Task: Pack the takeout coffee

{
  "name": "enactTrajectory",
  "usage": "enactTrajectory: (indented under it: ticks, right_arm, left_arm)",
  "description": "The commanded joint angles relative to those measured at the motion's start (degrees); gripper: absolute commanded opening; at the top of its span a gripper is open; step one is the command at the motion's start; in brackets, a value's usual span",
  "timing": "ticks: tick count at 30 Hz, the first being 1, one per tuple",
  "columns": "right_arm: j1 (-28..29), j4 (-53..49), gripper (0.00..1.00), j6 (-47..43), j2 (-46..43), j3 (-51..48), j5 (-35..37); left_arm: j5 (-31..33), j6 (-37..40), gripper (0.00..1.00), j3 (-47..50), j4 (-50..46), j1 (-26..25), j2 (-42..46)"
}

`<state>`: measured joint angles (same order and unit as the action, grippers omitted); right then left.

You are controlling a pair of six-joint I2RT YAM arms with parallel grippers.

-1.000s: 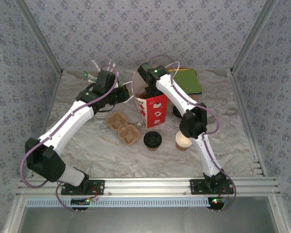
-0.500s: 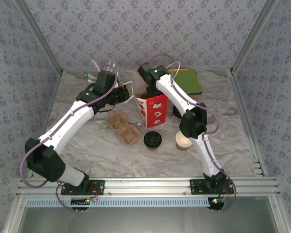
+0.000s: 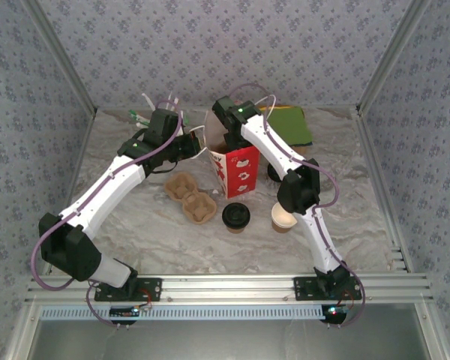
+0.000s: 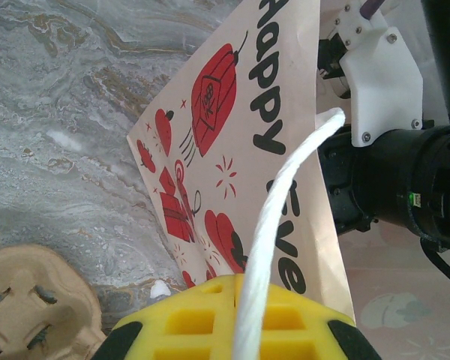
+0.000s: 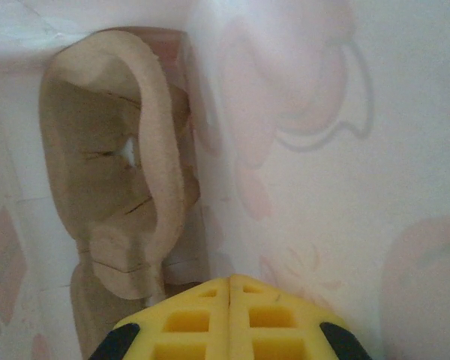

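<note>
The takeout coffee, a brown cup with a black lid, stands on the table in front of the red and white paper bag. My left gripper is shut on the bag's white rope handle at the bag's left side. My right gripper is shut with nothing between its fingers. It reaches down inside the bag, next to a pulp cup carrier that stands on edge against the bag's inner wall.
A lidless brown cup stands right of the coffee, beside my right arm. A second pulp carrier lies left of the bag. Green napkins and some straws lie at the back. A black round piece sits behind the right arm.
</note>
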<state>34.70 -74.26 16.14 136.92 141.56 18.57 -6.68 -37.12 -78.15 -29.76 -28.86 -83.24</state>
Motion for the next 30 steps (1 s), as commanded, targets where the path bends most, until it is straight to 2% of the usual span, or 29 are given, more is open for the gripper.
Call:
enactTrajectory:
  ticks: [1, 17, 30]
  right_arm:
    - [0.37, 0.2, 0.0, -0.19, -1.25, 0.34, -2.78]
    - [0.31, 3.12, 0.0, -0.5, -1.46, 0.56, -11.07]
    - [0.46, 4.06, 0.0, -0.24, -0.45, 0.39, -14.66]
  left_arm:
    - [-0.78, 0.01, 0.0, -0.1, 0.4, 0.34, 0.19]
    - [-0.93, 0.13, 0.0, -0.43, 0.23, 0.33, -0.09]
    - [-1.38, 0.18, 0.0, -0.82, 0.24, 0.39, -0.69]
